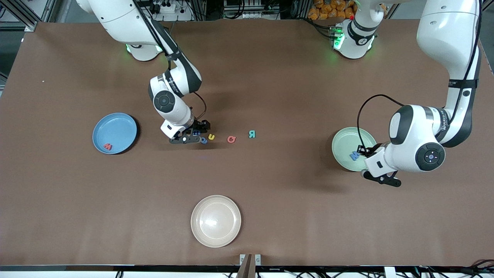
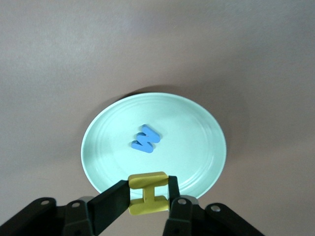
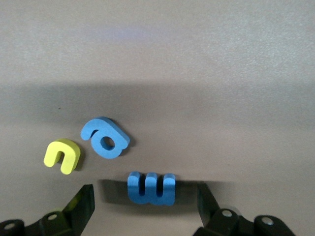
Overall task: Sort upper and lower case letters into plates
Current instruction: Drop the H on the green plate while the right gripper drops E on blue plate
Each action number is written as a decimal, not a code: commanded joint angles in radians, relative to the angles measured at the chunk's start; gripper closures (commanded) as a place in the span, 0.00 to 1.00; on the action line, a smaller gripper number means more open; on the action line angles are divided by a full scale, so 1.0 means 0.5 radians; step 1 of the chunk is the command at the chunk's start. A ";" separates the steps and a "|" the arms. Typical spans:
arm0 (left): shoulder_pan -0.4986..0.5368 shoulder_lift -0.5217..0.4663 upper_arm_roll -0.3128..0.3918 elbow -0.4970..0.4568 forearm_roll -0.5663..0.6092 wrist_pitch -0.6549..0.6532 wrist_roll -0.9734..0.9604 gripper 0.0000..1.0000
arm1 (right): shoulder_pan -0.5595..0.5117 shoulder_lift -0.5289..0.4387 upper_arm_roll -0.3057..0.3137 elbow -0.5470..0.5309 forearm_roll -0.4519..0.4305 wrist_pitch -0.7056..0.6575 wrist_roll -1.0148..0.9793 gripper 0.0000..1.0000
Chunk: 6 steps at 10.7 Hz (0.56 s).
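Three plates: light blue plate (image 1: 115, 133) holding one red letter (image 1: 107, 146); mint plate (image 1: 349, 146) holding one blue W (image 2: 145, 139); cream plate (image 1: 215, 220) nearest the camera.

Left gripper (image 2: 149, 195) over the mint plate's rim, pinching a yellow H (image 2: 147, 193).

Right gripper (image 3: 145, 206), fingers spread, straddles a blue m (image 3: 151, 187). Beside it: blue a (image 3: 105, 137), yellow n (image 3: 63, 155), pink letter (image 1: 231, 139), teal R (image 1: 252, 134) in a row, open table around.

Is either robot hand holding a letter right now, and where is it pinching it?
The left gripper pinches a yellow H by its two side bars, above the green plate. The right gripper holds nothing.
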 commanded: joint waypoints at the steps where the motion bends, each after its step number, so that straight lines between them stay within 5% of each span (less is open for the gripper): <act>1: 0.057 -0.003 -0.020 -0.084 -0.019 0.055 0.008 0.94 | 0.024 -0.012 -0.015 -0.020 0.016 0.029 0.045 0.20; 2: 0.066 0.012 -0.020 -0.112 -0.020 0.080 0.005 0.90 | 0.024 -0.012 -0.015 -0.020 0.019 0.029 0.042 0.33; 4: 0.072 0.037 -0.020 -0.137 -0.038 0.105 -0.025 0.59 | 0.021 -0.009 -0.011 -0.020 0.019 0.026 0.042 0.60; 5: 0.066 0.046 -0.020 -0.140 -0.038 0.105 -0.098 0.28 | 0.018 -0.009 -0.011 -0.020 0.016 0.026 0.045 0.71; 6: 0.060 0.052 -0.020 -0.137 -0.038 0.105 -0.117 0.11 | 0.009 -0.012 -0.011 -0.017 0.019 0.020 0.045 0.76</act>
